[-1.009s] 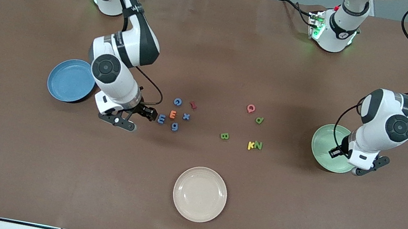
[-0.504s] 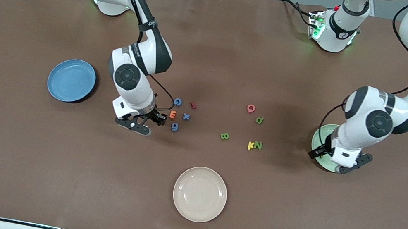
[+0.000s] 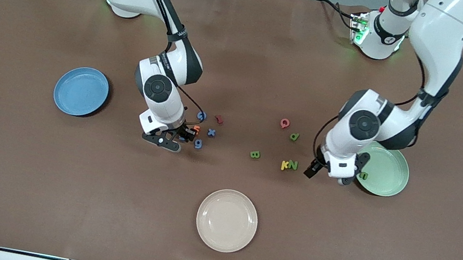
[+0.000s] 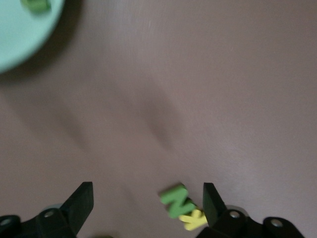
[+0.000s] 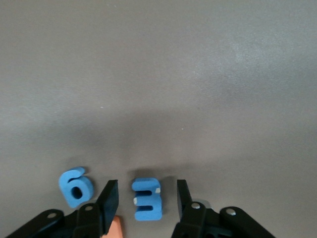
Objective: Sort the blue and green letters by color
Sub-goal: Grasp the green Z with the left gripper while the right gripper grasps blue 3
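The right gripper (image 5: 143, 201) has moved over the blue E (image 5: 147, 199), jaws spread. The left gripper (image 4: 147, 208), spread too, has left the green plate (image 3: 388, 172) for the N (image 4: 174, 200).

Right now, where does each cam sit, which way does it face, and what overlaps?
Front view: high across the table, facing both arms; shows the blue E and green N.
Left wrist view: on the left arm, looking down; open left end effector over the green N.
Right wrist view: looking down; open right end effector straddles the blue E.
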Robot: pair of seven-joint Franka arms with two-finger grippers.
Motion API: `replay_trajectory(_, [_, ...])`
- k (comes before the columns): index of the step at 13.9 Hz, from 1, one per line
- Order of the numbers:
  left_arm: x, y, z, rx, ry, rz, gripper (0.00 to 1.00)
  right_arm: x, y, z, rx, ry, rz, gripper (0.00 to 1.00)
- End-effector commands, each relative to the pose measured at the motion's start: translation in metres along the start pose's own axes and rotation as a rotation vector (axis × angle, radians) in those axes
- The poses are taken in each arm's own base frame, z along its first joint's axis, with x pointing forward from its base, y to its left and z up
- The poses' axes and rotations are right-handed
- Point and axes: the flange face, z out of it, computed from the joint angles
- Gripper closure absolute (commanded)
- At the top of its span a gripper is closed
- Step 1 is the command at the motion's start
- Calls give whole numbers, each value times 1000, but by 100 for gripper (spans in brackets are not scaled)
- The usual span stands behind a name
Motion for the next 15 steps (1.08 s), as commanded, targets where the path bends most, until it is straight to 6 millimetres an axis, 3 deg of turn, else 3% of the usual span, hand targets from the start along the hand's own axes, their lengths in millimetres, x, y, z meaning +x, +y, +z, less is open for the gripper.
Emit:
replay_trajectory(1, [-2,16,20,10,-4,-154,3,-3,3,0,-12,12,-4,50])
replay_trajectory(4, [-7,20,41,24,-16,-291,5,-5,2,1,-11,13,-5,50])
replay_trajectory(7, [-30,28,56,33,-19,-370,9,-10,-2,2,-10,14,2,50])
replay_trajectory(11, [-36,28,58,37,-15,-375,10,-14,-4,9,-20,9,-5,50])
replay_trajectory(12, [-38,27,61,41,-15,-371,13,-14,-3,10,-21,8,-7,50])
replay_trajectory(15, [-38,26,65,45,-7,-352,52,-14,-3,10,-27,13,-16,59])
